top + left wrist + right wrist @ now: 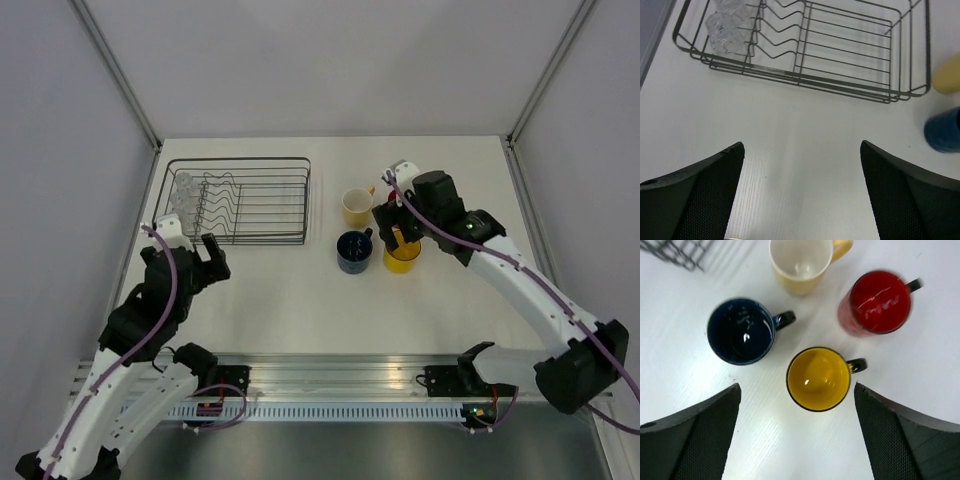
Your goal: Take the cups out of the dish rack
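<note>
The black wire dish rack (250, 240) stands at the back left, with clear glass tumblers (185, 195) in its left end. It also shows in the left wrist view (810, 82), as do the tumblers (727, 30). Four mugs stand upright on the table right of the rack: cream (800, 262), dark blue (741, 331), red (877, 302) and bright yellow (818, 378). My right gripper (796, 400) is open and empty, well above the yellow mug (402, 257). My left gripper (802, 147) is open and empty, over bare table in front of the rack.
The table ends at grey walls on the left, back and right. The blue mug (944, 132) and cream mug (947, 75) sit just right of the rack's right end. A metal rail (330, 385) runs along the near edge.
</note>
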